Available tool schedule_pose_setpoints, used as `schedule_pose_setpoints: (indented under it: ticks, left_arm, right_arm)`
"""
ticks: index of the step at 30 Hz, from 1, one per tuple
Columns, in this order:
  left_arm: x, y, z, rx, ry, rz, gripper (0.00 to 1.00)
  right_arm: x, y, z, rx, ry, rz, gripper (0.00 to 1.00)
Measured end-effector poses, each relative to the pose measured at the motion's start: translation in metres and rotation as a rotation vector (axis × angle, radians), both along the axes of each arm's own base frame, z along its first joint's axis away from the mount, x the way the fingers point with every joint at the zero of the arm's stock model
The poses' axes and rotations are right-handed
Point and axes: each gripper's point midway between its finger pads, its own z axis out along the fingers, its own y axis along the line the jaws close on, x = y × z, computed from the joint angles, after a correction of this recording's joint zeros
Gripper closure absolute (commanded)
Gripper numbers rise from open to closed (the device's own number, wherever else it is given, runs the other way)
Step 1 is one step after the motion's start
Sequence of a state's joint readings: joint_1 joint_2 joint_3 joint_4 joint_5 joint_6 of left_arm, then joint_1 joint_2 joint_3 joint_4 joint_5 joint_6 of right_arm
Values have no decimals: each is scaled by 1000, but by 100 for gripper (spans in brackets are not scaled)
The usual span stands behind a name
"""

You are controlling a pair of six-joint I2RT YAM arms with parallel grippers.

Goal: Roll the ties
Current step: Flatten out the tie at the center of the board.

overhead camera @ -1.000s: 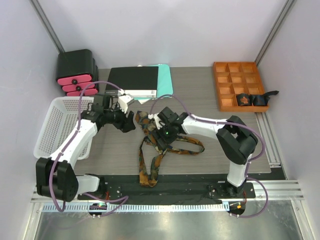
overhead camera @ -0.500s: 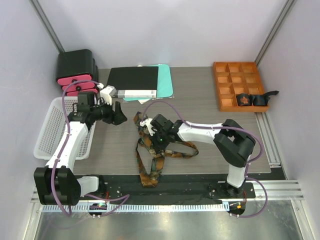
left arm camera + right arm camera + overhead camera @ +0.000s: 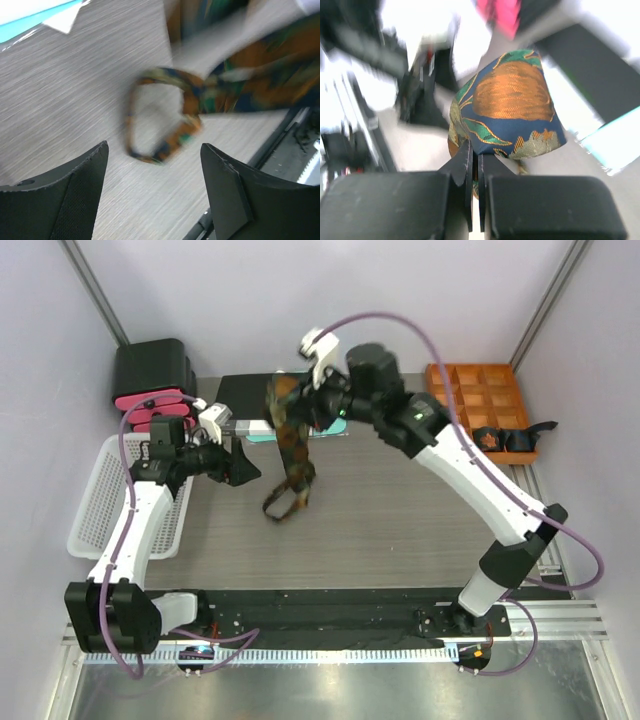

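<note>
One patterned tie [image 3: 288, 455], dark blue with orange and green, hangs in the air over the middle of the table. Its lower loop [image 3: 284, 504] dangles close to the surface. My right gripper [image 3: 303, 410] is raised high and shut on the tie's upper part. In the right wrist view the jaws [image 3: 475, 167] pinch the fabric [image 3: 512, 97], which bulges above them. To the left of the hanging tie my left gripper [image 3: 243, 466] stands open and empty. In the left wrist view the blurred loop [image 3: 160, 120] shows beyond the left gripper's [image 3: 155, 195] spread fingers [image 3: 75, 195].
A white basket [image 3: 105, 495] stands at the left edge. Behind it is a black box with pink parts [image 3: 150, 385]. A black book on a teal folder [image 3: 265, 400] lies at the back. An orange compartment tray [image 3: 470, 405] at the back right holds a rolled tie [image 3: 487, 440].
The right gripper shut on the tie and lifted it off the table, up and toward the back. The left gripper drew back to the left and opened wider.
</note>
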State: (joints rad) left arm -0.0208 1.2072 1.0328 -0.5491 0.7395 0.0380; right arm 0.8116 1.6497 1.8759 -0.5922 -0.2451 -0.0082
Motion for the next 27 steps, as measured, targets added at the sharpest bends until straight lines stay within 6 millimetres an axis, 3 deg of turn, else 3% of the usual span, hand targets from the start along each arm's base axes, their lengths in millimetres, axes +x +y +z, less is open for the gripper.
schedule_pose_setpoints:
  ticks: [1, 2, 4, 8, 12, 20, 27]
  left_arm:
    - [-1, -2, 4, -11, -6, -9, 19]
    - [-3, -4, 8, -26, -14, -22, 10]
    - [-5, -9, 20, -51, -44, -49, 7]
    - [-8, -15, 45, -69, -143, -114, 6]
    - [-4, -15, 55, -40, -220, -152, 9]
    - [15, -15, 63, 61, -375, -273, 10]
    - [7, -24, 59, 34, -390, -345, 16]
  right_arm:
    - [5, -4, 25, 42, -39, -21, 99]
    - [8, -10, 49, 81, -72, -43, 99]
    - [14, -23, 91, 157, -136, -95, 99]
    - [17, -44, 146, 264, -217, -176, 99]
    - [13, -51, 176, 336, -254, -194, 99]
    - [4, -60, 214, 423, -313, -198, 99]
    - [-12, -67, 242, 493, -365, -164, 99]
